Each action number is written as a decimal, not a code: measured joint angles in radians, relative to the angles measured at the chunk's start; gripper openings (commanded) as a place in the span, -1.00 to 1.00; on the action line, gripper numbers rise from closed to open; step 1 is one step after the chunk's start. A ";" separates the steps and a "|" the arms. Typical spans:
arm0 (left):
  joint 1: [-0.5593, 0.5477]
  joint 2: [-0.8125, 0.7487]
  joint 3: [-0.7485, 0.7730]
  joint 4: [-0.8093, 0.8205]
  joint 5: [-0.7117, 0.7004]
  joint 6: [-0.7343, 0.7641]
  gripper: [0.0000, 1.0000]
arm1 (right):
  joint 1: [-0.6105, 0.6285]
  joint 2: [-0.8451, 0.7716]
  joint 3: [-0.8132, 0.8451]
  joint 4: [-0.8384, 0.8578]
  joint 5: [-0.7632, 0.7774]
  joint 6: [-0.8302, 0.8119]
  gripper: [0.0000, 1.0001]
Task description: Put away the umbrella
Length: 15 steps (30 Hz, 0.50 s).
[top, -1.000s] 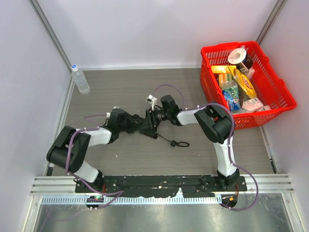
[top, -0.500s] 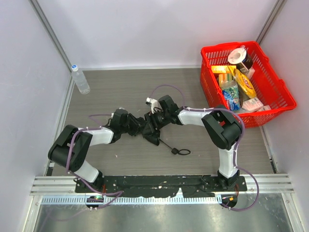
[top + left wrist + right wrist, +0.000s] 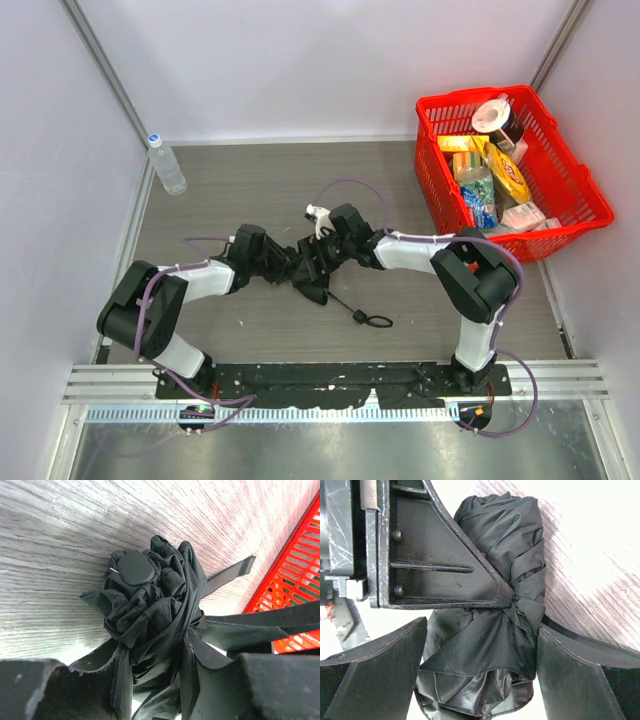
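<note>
black fabric, top view: the umbrella [image 3: 306, 270] lies bundled on the grey tabletop [image 3: 260, 185], about mid-table, between the two arms.
left end effector [image 3: 275, 262]: meets the bundle from the left, touching it.
right end effector [image 3: 322, 258]: meets it from the right, also touching.
wrist strap [image 3: 366, 316]: trails loose on the tabletop toward the near edge.
red basket [image 3: 560, 232]: far right, well apart from the bundle, with groceries inside.
left wrist view: the umbrella [image 3: 150, 595] shows its crumpled canopy end and a flat round cap. the cloth runs down between the left end effector's fingers [image 3: 30, 690], which look clenched on it. a flat closing tab [image 3: 230, 574] sticks out free.
right wrist view: the right end effector [image 3: 481, 675] straddles the umbrella [image 3: 510, 565], both fingers pressed into the cloth, grasping it. the left end effector's finger [image 3: 430, 565] bites into the waist of the bundle.
handling: probably light. soft, slick cloth over thin stiff ribs, so folds may slide or spring open.
where to hold: around the waist, squeezing the ribs, not a loose flap or the strap.
</note>
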State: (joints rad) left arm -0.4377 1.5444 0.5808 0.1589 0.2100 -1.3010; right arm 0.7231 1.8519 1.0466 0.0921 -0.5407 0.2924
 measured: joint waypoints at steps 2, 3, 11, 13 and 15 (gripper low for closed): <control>0.000 -0.001 0.009 -0.023 -0.001 -0.003 -1.00 | 0.031 -0.014 -0.007 -0.007 0.068 -0.018 0.73; 0.000 -0.002 0.014 -0.040 0.000 -0.005 -1.00 | 0.056 -0.025 -0.009 -0.020 0.122 -0.036 0.73; -0.001 -0.009 0.060 -0.170 0.000 -0.007 -1.00 | 0.294 -0.047 -0.002 -0.117 0.631 -0.222 0.69; -0.001 -0.006 0.067 -0.188 0.000 -0.012 -1.00 | 0.344 -0.044 0.007 -0.142 0.738 -0.266 0.55; -0.001 -0.001 0.071 -0.199 -0.001 -0.024 -1.00 | 0.381 -0.030 0.024 -0.166 0.836 -0.298 0.31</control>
State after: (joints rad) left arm -0.4385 1.5433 0.6518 -0.0402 0.2089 -1.3247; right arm 1.1038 1.8221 1.0706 -0.0742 0.2955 -0.0055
